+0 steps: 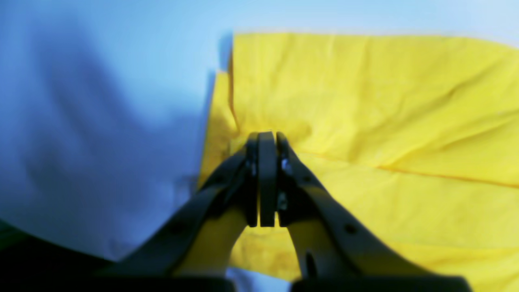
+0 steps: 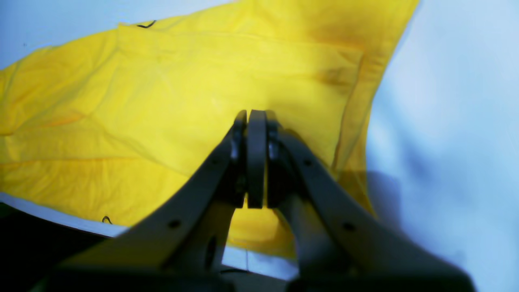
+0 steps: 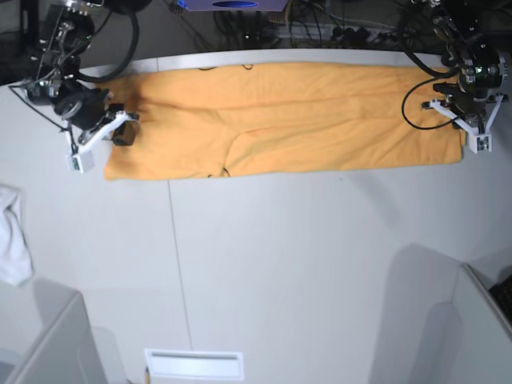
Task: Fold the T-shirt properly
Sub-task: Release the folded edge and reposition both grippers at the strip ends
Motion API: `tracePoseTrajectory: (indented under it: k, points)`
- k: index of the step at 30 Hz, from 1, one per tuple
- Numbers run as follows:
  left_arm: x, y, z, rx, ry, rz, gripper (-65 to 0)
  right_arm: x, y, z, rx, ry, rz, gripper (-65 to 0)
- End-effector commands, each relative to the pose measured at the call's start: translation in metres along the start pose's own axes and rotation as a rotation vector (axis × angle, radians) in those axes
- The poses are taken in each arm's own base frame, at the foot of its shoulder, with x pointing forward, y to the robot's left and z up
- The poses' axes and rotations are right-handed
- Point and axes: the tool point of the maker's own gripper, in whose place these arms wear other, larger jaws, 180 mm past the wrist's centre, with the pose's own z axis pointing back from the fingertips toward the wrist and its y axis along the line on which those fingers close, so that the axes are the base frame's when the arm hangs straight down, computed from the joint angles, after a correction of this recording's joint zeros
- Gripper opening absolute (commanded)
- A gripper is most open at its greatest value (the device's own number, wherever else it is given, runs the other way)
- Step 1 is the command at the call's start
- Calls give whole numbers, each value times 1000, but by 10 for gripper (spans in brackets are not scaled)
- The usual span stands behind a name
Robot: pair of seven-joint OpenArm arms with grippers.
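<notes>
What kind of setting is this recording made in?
Most likely a robotics lab bench: a wide white table bearing the T-shirt, a tangle of cables along its far edge, and two arms, left gripper and right gripper.

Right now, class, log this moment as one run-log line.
T-shirt: long folded strip on table | left gripper: shut, over one end | right gripper: shut, over other end

Overhead base view, two close wrist views

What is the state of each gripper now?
Left gripper: closed, over the T-shirt; hold unclear.
Right gripper: closed, over the T-shirt; hold unclear.
</notes>
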Motion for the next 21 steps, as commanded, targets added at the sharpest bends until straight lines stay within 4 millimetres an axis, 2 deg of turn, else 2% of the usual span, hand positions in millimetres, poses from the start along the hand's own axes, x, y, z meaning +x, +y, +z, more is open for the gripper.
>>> tracePoseTrajectory:
  k: [1, 6, 9, 12, 16, 21]
  points:
    - [5, 6, 0, 12, -18, 0, -650, 5, -4, -1, -2, -12, -7, -650]
    - [-11, 9, -21, 10, 15, 30, -650, -17, -21, -20, -4, 64, -86, -650]
    - [-27, 12, -39, 39, 52, 15, -650, -13, -33, -25, -18, 53, -103, -650]
    - [-27, 7, -55, 22, 67, 44, -650, -9, -44, -34, -30, 37, -131, -650]
    - [0, -1, -67, 3, 27, 74, -650, 2, -66, -46, -118, 17, -113, -650]
    - [38, -8, -71, -13, -43, 102, -650, 29, -67, -58, -143, -21, -94, -650]
